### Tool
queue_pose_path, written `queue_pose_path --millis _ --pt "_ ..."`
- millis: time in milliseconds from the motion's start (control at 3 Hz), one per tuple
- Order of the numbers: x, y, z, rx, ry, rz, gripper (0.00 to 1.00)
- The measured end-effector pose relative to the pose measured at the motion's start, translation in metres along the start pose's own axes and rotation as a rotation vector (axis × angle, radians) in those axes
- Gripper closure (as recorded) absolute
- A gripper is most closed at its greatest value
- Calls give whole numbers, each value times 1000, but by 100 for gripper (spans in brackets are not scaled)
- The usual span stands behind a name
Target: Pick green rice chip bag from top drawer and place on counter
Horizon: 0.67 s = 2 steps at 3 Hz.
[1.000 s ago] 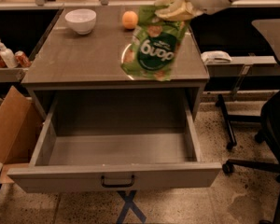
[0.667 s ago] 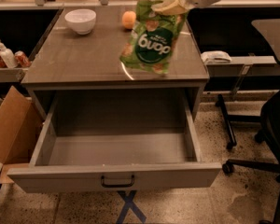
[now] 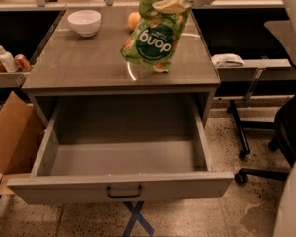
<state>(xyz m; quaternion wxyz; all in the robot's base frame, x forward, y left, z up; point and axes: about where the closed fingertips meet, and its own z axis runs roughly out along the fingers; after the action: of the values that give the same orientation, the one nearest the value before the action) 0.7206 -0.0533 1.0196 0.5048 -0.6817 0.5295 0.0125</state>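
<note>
Camera view, against the picture from 1 second ago: the green rice chip bag (image 3: 155, 37) now hangs higher and a little further left and back over the counter (image 3: 74, 63). The gripper (image 3: 171, 3) has shifted the same way, near the top edge of the view. The top drawer (image 3: 123, 186) is pulled out as before, and its grey inside shows nothing in it.

The gripper's 2 pale fingers are opening at the bag's crumpled top edge. The bag dangles clear of the counter, tilted, its lower end toward the counter's front. Its large white lettering sits on a dark green round patch and is upside down; as seen it looks like "buop". Smaller print above it is too fine to read. Pale round chip pictures dot the bright green wrapper.

From the left: a cardboard box (image 3: 10, 132) stands on the floor beside the drawer. Above it a side shelf holds a white pump bottle (image 3: 5, 58) and red cans (image 3: 22, 62). On the grey-brown counter, a white bowl (image 3: 84, 22) sits at the back left. An orange (image 3: 132, 19) lies near it, partly behind the bag, and a thin white arc (image 3: 129, 72) shows below the bag. The drawer front carries 1 dark bar handle (image 3: 124, 191). Below it, blue tape (image 3: 138, 220) forms an X on the speckled floor. To the right are a white object (image 3: 227, 60) on a low shelf and a dark office chair (image 3: 286, 127).
</note>
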Motion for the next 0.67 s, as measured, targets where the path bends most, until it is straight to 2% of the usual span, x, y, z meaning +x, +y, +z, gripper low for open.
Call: queue_pose_path --millis 667 --pt "22 4 33 -59 -4 56 12"
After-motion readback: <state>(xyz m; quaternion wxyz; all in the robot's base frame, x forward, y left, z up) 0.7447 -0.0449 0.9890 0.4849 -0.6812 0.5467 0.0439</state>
